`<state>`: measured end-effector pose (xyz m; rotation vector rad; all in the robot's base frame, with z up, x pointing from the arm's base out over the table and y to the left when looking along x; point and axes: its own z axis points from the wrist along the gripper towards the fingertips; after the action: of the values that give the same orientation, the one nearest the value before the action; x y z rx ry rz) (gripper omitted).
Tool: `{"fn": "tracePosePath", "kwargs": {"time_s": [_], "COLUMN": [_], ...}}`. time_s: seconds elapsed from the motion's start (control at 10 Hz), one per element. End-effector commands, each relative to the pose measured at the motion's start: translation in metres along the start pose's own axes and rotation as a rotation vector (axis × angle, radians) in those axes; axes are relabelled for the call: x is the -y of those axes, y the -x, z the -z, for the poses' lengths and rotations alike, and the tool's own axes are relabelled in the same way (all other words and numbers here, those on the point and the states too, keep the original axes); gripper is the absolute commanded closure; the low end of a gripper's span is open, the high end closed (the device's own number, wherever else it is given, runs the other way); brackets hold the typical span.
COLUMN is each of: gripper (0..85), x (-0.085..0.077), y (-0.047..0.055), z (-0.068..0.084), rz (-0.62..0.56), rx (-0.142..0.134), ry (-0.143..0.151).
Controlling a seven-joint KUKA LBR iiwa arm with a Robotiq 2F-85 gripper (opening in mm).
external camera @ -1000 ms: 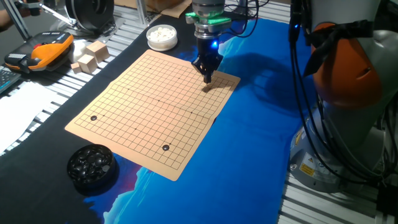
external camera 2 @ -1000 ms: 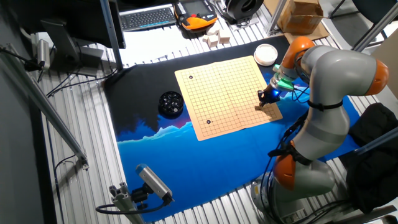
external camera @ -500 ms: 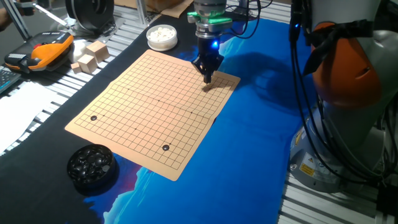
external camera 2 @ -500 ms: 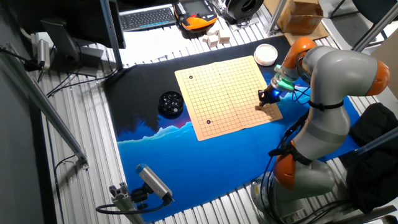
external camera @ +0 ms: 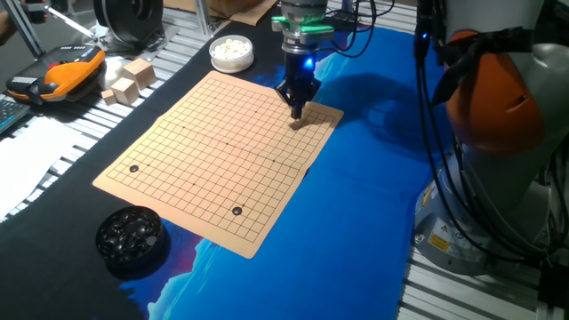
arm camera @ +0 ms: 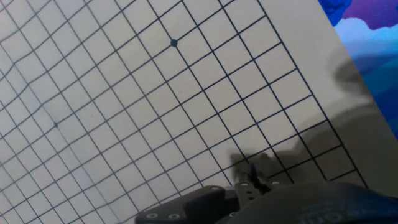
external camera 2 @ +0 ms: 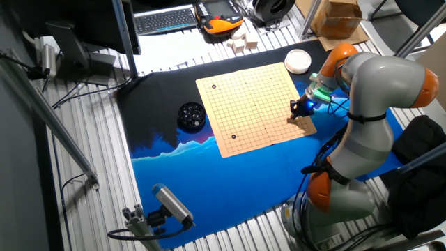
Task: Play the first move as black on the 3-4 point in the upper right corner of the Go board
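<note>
- tan go board is lying on the blue mat, the gripper poised low over its far right corner.
- black stone between the fingertips is not making itself out; the fingers are nearly together.
- two black stones are sitting well apart from the hand.

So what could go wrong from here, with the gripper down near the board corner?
The gripper tip sits just over the Go board near its corner; no stone is visible there, so placement can't be confirmed. The thin board lies loose on the blue mat and could shift if pressed. Two black stones already sit elsewhere.
</note>
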<state>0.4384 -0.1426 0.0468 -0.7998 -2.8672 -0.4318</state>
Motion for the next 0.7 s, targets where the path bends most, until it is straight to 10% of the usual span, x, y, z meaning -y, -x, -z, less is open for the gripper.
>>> {"fn": "tracePosePath", "kwargs": {"time_s": [0.0, 0.6], "gripper": [85.0, 85.0], "x": [0.001, 0.015], "y": [0.0, -0.008], "z": [0.0, -0.002], "rz": [0.005, 0.028], "rx": [0.002, 0.003], "ry": [-0.007, -0.037]}}
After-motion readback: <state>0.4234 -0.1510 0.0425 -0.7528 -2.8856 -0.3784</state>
